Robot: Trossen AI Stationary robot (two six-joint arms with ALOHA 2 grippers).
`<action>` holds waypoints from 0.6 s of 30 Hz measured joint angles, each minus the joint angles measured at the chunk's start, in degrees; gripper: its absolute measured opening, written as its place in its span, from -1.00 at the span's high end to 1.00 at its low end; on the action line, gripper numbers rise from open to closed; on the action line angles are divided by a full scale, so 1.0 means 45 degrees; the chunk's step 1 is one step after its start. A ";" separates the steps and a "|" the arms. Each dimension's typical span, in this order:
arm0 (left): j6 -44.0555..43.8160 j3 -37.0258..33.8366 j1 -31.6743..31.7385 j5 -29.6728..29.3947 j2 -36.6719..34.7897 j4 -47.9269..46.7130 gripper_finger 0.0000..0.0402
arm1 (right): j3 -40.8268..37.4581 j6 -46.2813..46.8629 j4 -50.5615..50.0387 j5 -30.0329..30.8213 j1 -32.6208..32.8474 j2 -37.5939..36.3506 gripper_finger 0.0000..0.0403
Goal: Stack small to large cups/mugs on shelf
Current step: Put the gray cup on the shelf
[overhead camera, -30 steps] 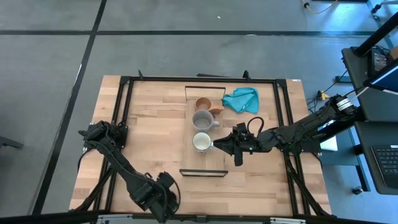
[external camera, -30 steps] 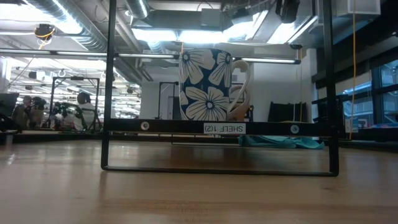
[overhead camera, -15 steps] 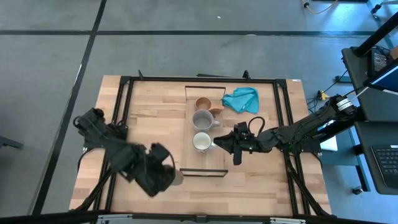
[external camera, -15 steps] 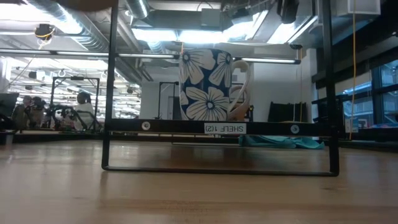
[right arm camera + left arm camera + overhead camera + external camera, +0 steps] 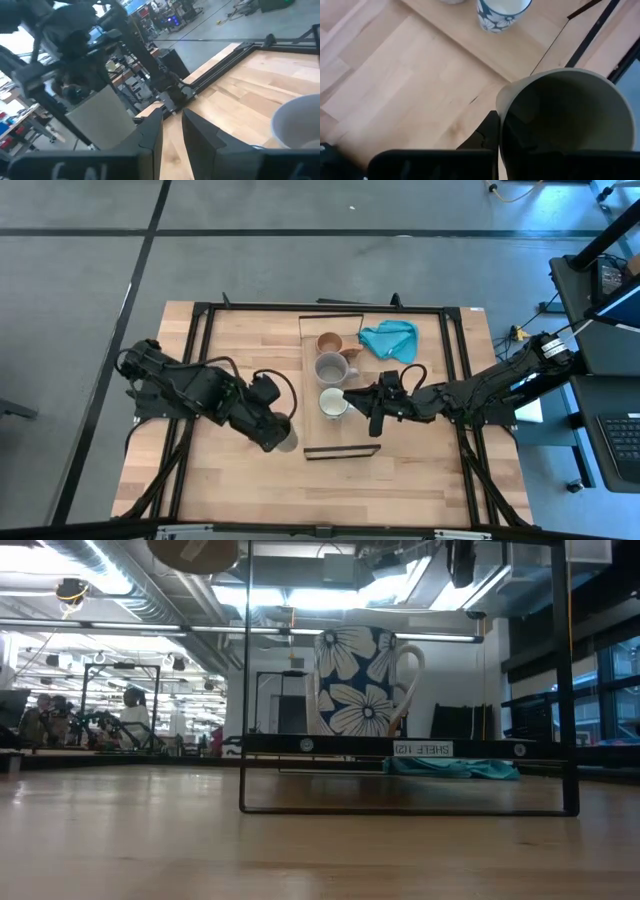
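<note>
Well, olive cup, prob. empty

Grey floor, ceiling strip lights

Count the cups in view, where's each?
4. Three stand in a row on the shelf: tan wooden cup at the far end, grey mug in the middle, floral mug nearest. The olive cup is held by the left gripper, beside the shelf.

Left gripper clamped, raised
</note>
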 joint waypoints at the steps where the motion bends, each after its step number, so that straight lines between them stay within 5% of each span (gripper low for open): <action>1: 0.0090 0.0000 0.0000 -0.0068 -0.0080 -0.0001 1.00 | 0.0000 0.0005 -0.0004 0.0238 0.0000 0.0000 0.63; 8: 0.1480 0.0000 0.0881 -0.0960 -0.0504 0.0004 1.00 | 0.0000 0.1186 -0.0352 0.2680 0.0000 -0.0353 0.63; 12: 0.2560 0.0000 0.1583 -0.1363 -0.0504 -0.0001 1.00 | -0.0001 0.2748 -0.2485 0.4323 0.0000 -0.1151 0.67; 18: 0.3540 0.0000 0.2299 -0.1148 -0.0526 -0.0001 1.00 | -0.0005 0.3484 -0.5452 0.2749 -0.0010 -0.3026 0.90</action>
